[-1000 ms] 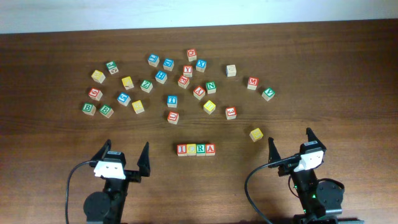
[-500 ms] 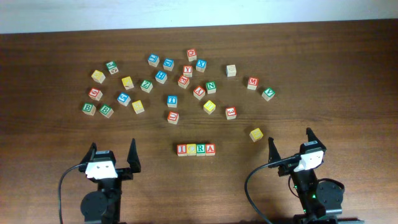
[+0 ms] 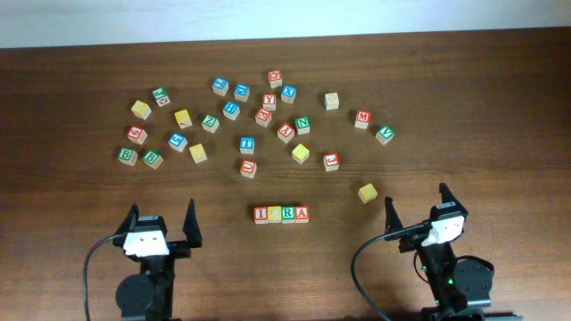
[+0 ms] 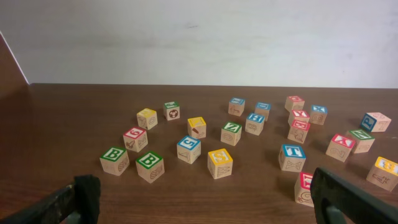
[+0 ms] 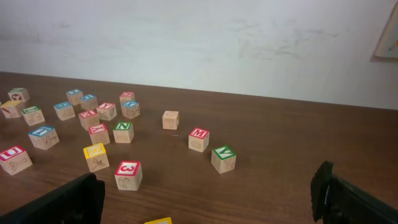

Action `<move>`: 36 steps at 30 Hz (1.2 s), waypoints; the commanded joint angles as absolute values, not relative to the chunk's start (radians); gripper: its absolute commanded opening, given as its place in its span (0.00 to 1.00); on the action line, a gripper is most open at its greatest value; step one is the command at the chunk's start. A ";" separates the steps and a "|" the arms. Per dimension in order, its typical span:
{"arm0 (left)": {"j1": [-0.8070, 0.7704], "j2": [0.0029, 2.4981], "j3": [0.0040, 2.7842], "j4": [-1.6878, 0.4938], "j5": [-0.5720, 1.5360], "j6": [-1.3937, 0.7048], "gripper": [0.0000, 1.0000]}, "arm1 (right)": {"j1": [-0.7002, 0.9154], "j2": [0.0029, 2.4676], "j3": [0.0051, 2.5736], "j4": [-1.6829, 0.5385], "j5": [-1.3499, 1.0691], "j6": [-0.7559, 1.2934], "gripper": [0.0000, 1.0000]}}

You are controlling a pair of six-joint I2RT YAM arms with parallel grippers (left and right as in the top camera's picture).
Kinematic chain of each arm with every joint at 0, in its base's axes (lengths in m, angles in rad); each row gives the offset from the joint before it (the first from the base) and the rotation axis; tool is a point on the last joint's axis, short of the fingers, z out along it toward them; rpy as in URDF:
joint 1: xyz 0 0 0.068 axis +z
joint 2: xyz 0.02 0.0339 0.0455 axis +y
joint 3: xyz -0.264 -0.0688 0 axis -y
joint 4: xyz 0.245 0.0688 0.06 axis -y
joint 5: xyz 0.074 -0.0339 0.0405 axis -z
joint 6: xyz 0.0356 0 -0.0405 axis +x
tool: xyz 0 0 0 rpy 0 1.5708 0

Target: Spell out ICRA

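Four wooden letter blocks stand touching in a row (image 3: 281, 214) at the table's front middle, reading I, C, R, A. My left gripper (image 3: 161, 223) is open and empty, left of the row. My right gripper (image 3: 416, 207) is open and empty, right of the row. In the left wrist view the open fingers (image 4: 205, 202) frame loose blocks. In the right wrist view the open fingers (image 5: 208, 196) frame loose blocks too. The row is out of both wrist views.
Many loose letter blocks lie scattered across the far half of the table (image 3: 259, 116). A yellow block (image 3: 368, 192) sits close to my right gripper. A red 3 block (image 3: 331, 161) (image 5: 128, 175) and a green V block (image 5: 223, 158) lie ahead of it.
My left gripper has shifted and turned leftward, away from the row. The right arm and the blocks have not moved.
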State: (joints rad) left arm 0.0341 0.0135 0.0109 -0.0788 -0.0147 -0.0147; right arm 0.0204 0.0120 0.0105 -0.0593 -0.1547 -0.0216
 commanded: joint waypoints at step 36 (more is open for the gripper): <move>0.040 0.006 0.009 -0.084 -0.007 0.005 0.99 | 0.026 0.004 0.006 -0.079 -0.021 -0.026 0.98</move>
